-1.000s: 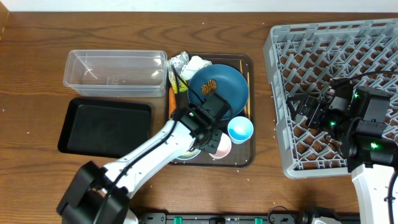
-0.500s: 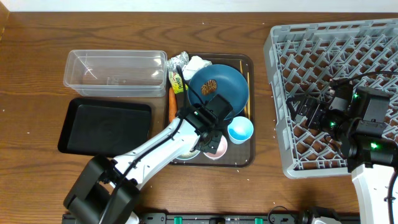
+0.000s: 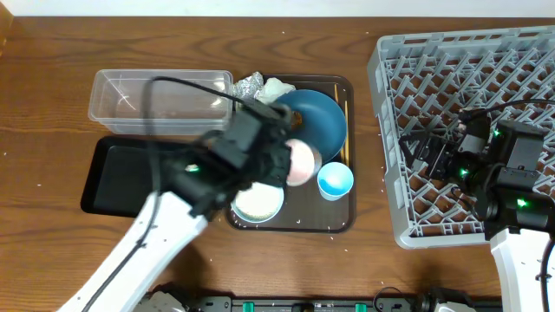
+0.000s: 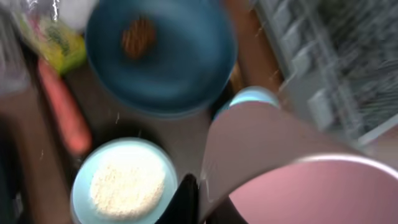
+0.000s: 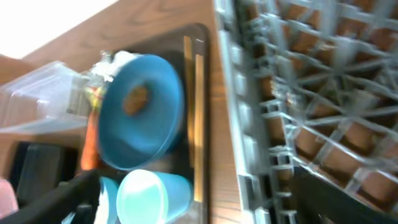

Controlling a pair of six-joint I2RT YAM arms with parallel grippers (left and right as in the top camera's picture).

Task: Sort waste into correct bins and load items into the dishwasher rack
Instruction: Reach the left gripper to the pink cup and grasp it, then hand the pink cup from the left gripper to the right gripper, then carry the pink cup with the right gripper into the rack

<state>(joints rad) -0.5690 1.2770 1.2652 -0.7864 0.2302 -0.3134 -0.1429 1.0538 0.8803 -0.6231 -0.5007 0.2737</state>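
Observation:
My left gripper (image 3: 282, 160) is shut on the rim of the pink cup (image 3: 300, 162) and holds it above the brown serving tray; the cup fills the lower right of the left wrist view (image 4: 292, 168). Below lie the white bowl of rice (image 3: 257, 203), the dark blue plate (image 3: 319, 121) with a brown scrap (image 4: 138, 37), the light-blue cup (image 3: 335, 180) and the chopsticks (image 3: 346, 117). The carrot (image 4: 62, 109) and yellow-green wrapper (image 4: 53, 40) show in the left wrist view. Foil (image 3: 250, 84) and tissue (image 3: 276, 87) sit at the tray's back. My right gripper (image 3: 423, 154) is open over the dishwasher rack (image 3: 460, 61).
The clear tub (image 3: 160, 101) stands left of the brown serving tray (image 3: 347, 222), with the black tray (image 3: 121, 178) in front of it. The rack's left wall stands close to the serving tray's right edge. My left arm crosses the black tray's right end.
My left gripper has lifted the pink cup off the serving tray and pulled up. The bowl of rice is now uncovered. The right arm has not moved.

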